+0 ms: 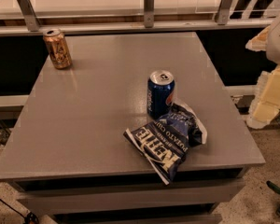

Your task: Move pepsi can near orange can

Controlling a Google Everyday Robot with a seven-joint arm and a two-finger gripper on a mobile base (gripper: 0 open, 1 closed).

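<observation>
The pepsi can (159, 93) is dark blue with a silver top. It stands upright right of the table's middle, touching the dark blue chip bag in front of it. The orange can (57, 48) is orange-gold with dark markings and stands upright at the table's far left corner, well apart from the pepsi can. My gripper (269, 97) shows as pale blocky parts at the right edge of the view, off the table's right side. It is away from both cans and touches nothing.
A crumpled dark blue chip bag (165, 141) with white lettering lies near the front right of the grey table (84, 125). A railing with metal posts (149, 6) runs behind the table. A dark object (277, 189) lies on the floor at the lower right.
</observation>
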